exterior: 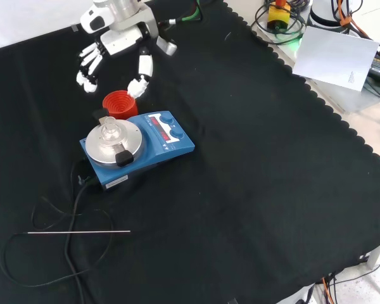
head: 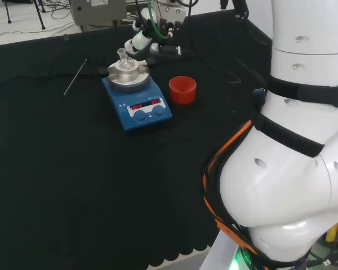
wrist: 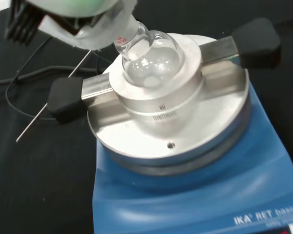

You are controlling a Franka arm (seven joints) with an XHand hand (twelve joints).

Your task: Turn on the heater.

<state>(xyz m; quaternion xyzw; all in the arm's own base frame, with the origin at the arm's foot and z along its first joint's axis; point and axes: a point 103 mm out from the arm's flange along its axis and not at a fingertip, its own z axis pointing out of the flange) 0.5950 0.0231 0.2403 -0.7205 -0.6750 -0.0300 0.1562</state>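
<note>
Black cloth covers the bench, and the blue heater (exterior: 139, 149) is set near its middle in the front view, its long axis slanted, the knobbed panel turned right and slightly away. A clear round flask (exterior: 109, 131) is seated in its round metal block. Beyond it, above a red ribbed ring (exterior: 119, 103), the hand (exterior: 114, 44) is held with fingers spread and relaxed, nothing grasped.

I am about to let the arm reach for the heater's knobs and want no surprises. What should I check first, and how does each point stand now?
1. Robot hand empty, fingers relaxed: ok.
2. Heater knobs unobstructed on its front panel: ok.
3. Flask seated in the metal block: ok.
4. Red ring close beside the heater, under the robot hand: not ok.
5. Heater already switched on: cannot tell.
</note>
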